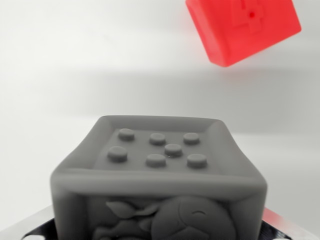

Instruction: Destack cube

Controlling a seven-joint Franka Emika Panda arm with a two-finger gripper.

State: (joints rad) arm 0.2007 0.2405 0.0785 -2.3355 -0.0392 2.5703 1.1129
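Observation:
A grey cube point(159, 175) fills the lower middle of the wrist view, very close to the camera. Its top face has several round studs and its near face carries a raised figure. My gripper point(157, 231) sits around it: a silver and black finger point(31, 229) shows at the cube's left flank and another at its right flank, both pressed against its sides. A red cube point(243, 27) lies apart on the white surface at the wrist view's upper right, turned at an angle and cut off by the top edge.
A white tabletop point(75, 60) spreads behind both cubes, crossed by a soft grey shadow band just beyond the grey cube.

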